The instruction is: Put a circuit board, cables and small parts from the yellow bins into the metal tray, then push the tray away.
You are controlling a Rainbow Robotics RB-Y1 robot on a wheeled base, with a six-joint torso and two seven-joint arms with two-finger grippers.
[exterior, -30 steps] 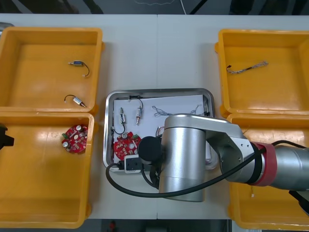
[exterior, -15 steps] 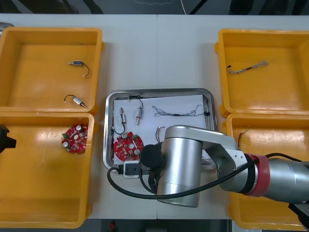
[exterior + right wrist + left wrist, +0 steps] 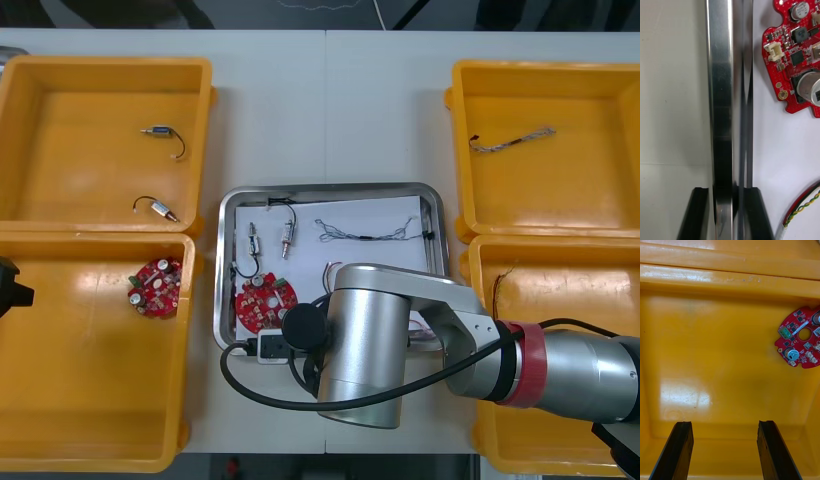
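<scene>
- Light table [image 3: 330,110] carries four yellow bins, with the metal tray [image 3: 330,190] between them at centre; clock directions are read from the tray's middle in the front view, 6 o'clock being nearest the robot.
- Right gripper [image 3: 727,191]: at the tray's 6 o'clock rim. One black finger is outside and one inside, narrow, with the rim between them, still closing on it.
- Just inside that rim lies a red and yellow cable [image 3: 805,204], beside the inner finger.
- Circuit board [image 3: 262,303]: flat on the tray's white floor at 7 o'clock, near the rim but clear of the fingers.
- Left gripper [image 3: 725,423]: parked at 8 o'clock over the near left bin [image 3: 60,440], fingers wide apart and holding nothing. A spare board [image 3: 799,339] lies in that bin.
- Small metal parts [image 3: 252,240] sit in the tray at 10 o'clock and a thin twisted cable [image 3: 365,233] at 1 o'clock.
- Judgement: loading looks complete and the push is the step in hand.
- Handling: the tray is stiff, smooth sheet metal and should slide readily. The rim is the proper hold. The contents are loose and light, so a jerky or off-centre push may swing the tray or scatter them.
- Far bins: two more parts [image 3: 160,131] at 10 o'clock and one cable [image 3: 510,140] at 2 o'clock.
</scene>
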